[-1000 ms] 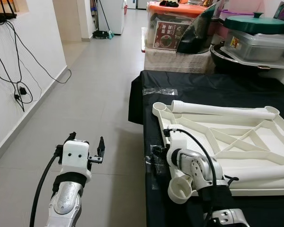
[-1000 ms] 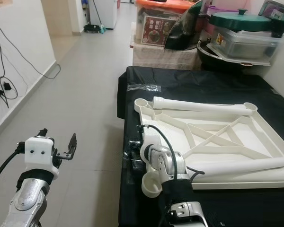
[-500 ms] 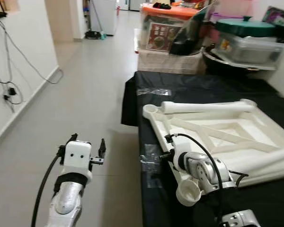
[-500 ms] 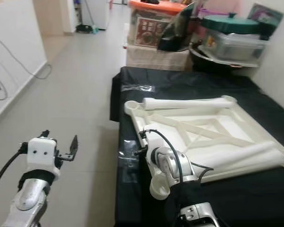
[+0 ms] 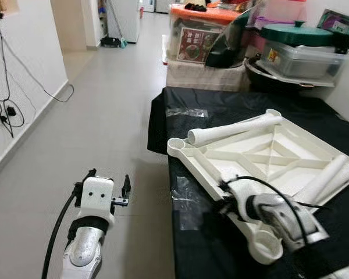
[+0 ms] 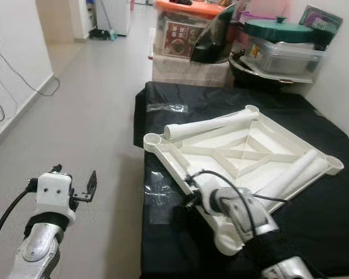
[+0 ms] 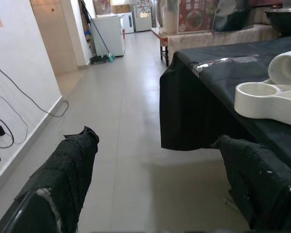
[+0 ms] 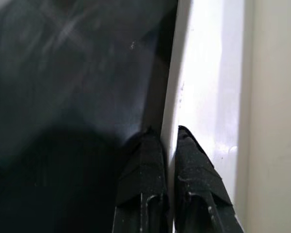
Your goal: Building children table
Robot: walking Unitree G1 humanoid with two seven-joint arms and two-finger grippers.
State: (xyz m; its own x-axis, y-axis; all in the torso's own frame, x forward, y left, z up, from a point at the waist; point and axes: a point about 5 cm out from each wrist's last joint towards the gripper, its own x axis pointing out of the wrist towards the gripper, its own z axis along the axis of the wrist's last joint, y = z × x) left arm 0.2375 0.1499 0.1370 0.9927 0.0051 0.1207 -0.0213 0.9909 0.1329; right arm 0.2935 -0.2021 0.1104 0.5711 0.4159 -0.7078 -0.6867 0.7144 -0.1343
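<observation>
A white plastic table top (image 5: pixel 193 161) lies upside down and askew on the black-covered table (image 5: pixel 232 104). One loose white leg (image 5: pixel 232 129) rests across its far side. A second leg (image 5: pixel 328 177) lies along its right side. My right gripper (image 8: pixel 165 133) is shut on the top's near-left rim, between the corner socket (image 5: pixel 176 143) and the near socket (image 5: pixel 266 247). Over the floor to the left of the table, my left gripper (image 5: pixel 109 177) hangs open and holds nothing.
A patch of clear tape (image 5: pixel 186 200) sticks to the cloth by the table's left edge. Behind the table stand an orange-lidded box (image 5: pixel 200 32) and a green-lidded pot (image 5: pixel 296 32). Cables (image 5: pixel 11 87) hang on the left wall. Tiled floor (image 5: pixel 104 116) stretches away on the left.
The table top has swung counterclockwise on the cloth, its near corner going right with my right gripper on the rim. Both legs turned with it. The left arm barely moved.
</observation>
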